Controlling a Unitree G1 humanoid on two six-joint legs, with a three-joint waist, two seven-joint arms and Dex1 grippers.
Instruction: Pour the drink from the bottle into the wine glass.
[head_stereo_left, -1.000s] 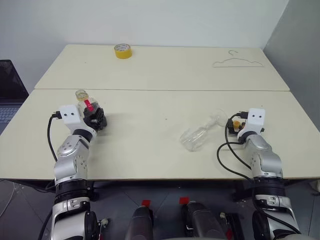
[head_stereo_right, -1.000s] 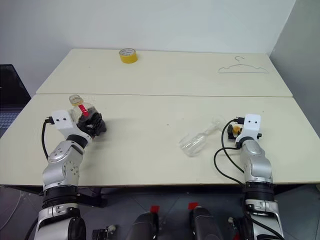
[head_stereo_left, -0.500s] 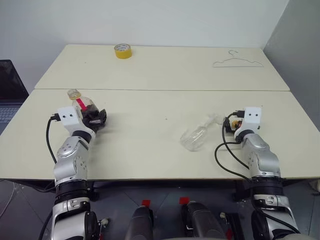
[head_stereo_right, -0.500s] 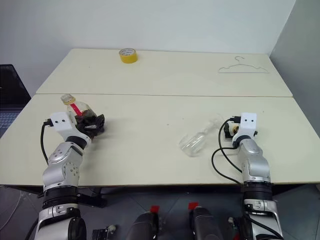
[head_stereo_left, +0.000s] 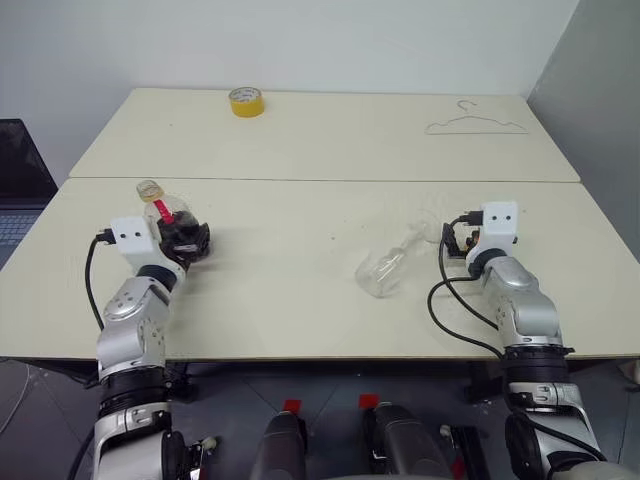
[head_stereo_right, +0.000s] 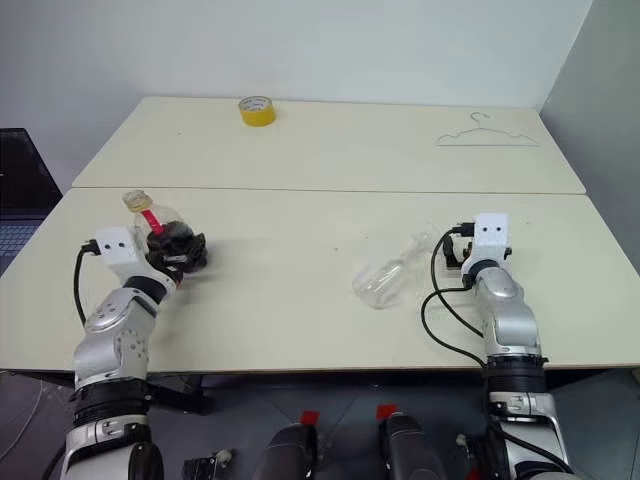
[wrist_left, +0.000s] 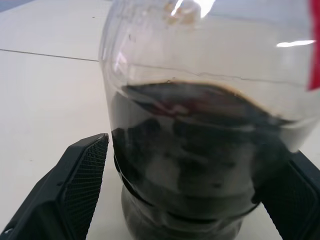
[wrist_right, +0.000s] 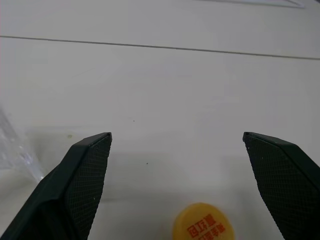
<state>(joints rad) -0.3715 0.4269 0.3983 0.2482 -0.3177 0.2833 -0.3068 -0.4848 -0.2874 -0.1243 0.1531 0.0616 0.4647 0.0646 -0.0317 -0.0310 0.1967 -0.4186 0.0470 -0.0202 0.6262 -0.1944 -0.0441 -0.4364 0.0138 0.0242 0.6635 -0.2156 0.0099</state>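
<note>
A: The bottle (head_stereo_left: 165, 222) stands near the left edge of the front bench (head_stereo_left: 300, 320), close to upright with a slight lean, its open neck tipped toward the far left; the drink (wrist_left: 200, 150) fills only its lower part; the yellow cap (wrist_right: 202, 227) lies on the bench by the right edge, between the right tool's (wrist_right: 190, 185) fingers but not touched by them.

B: And the left tool (head_stereo_left: 185, 240)?

A: Spread wide, one finger (wrist_left: 75, 185) on each side of the bottle's base; the bottle sits between them, and I cannot tell for sure whether the pads touch it; I would call it released, not gripped.

B: The wine glass (head_stereo_left: 385, 268)?

A: Toppled; it lies on its side right of the bench's middle, long axis diagonal, the bowl's mouth toward the front edge and left, the foot toward the far right, just beside the right tool; that tool is also spread and holds nothing.

B: So which arm goes where?

A: The right arm is much the nearer to the glass, whose foot end points at it; I judge the glass must be stood up before any pouring, while the left tool need only close on the bottle; the two things lie well apart.
</note>
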